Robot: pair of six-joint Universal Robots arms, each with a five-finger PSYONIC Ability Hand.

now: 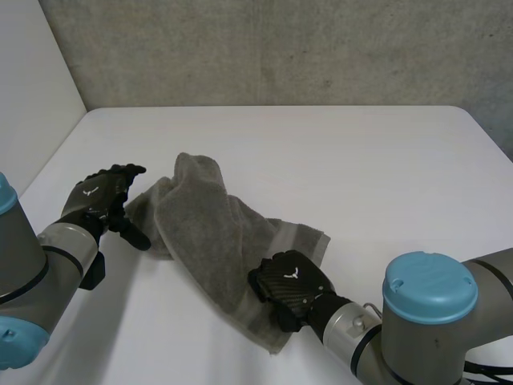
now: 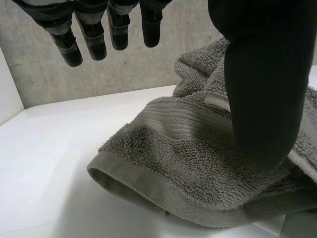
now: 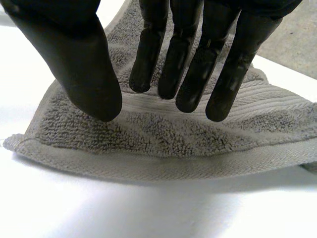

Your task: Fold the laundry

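Fingers (image 3: pixel 176 64) of right hand (image 1: pixel 290 282) straight over rumpled terry towel (image 1: pixel 208 233) (ribbed band (image 3: pixel 280 99)).

The head camera is looking down from behind and between the arms, taking in most of the white table (image 1: pixel 385 160). The grey towel (image 1: pixel 200 233) is lying centre left of its frame, and a concrete wall (image 1: pixel 280 48) is running along the top. The left wrist camera is sitting close behind the left hand (image 2: pixel 257 89), facing along the palm toward the wall. The right wrist camera is hanging just under the right hand (image 3: pixel 74 54). All three are sharing the towel.
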